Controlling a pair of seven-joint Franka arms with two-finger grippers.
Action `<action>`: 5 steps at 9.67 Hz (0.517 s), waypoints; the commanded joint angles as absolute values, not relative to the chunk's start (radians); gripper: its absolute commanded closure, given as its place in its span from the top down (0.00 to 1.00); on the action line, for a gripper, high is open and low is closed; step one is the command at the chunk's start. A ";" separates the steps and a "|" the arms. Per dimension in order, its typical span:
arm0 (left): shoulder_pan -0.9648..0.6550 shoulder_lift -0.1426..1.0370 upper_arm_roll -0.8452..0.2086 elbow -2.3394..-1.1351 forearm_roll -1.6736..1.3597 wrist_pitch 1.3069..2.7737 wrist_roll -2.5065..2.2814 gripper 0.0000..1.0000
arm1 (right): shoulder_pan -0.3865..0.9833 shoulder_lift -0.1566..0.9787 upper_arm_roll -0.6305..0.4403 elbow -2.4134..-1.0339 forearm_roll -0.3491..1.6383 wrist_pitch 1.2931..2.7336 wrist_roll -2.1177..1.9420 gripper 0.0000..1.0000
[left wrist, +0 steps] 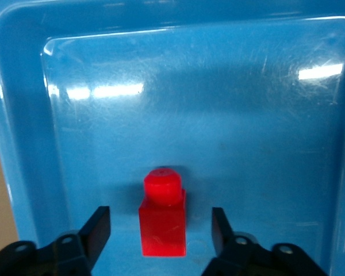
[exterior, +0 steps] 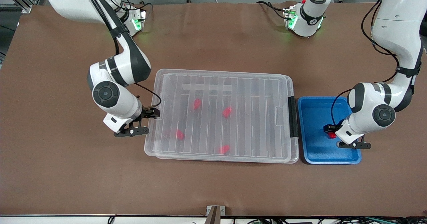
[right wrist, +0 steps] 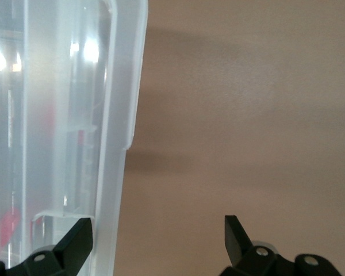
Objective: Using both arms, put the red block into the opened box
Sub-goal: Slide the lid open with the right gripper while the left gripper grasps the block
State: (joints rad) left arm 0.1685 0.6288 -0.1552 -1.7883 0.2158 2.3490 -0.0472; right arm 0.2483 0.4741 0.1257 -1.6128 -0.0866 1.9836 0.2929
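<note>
Tray (exterior: 312, 155) at the box's (exterior: 220, 74) three o'clock in the front view; block (left wrist: 163, 233) in the tray, within the left gripper (left wrist: 161, 219); right gripper (exterior: 148, 121) at the box's nine o'clock edge.

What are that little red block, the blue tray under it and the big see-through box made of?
Red block: looks like hard moulded plastic, evenly bright, with sharp edges and a rounded stub.
Blue tray: probably glossy plastic; it mirrors the lights and shows fine scratches.
Box: seemingly clear, slightly cloudy plastic; red pieces show through its ribbed lid, and the clip at one end is black.
</note>
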 commanded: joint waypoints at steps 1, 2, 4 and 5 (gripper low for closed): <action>0.172 0.675 -0.158 -1.789 0.209 2.382 -0.058 0.57 | 0.203 0.466 0.133 -1.631 -0.135 1.982 0.298 1.00; 0.172 0.672 -0.158 -1.790 0.207 2.379 -0.058 0.45 | 0.186 0.460 0.133 -1.631 -0.135 1.961 0.293 1.00; 0.172 0.597 -0.175 -1.789 0.207 2.334 -0.064 0.16 | 0.155 0.454 0.133 -1.631 -0.164 1.924 0.264 1.00; 0.175 0.537 -0.210 -1.786 0.203 2.268 -0.086 0.09 | 0.132 0.445 0.133 -1.631 -0.167 1.907 0.238 1.00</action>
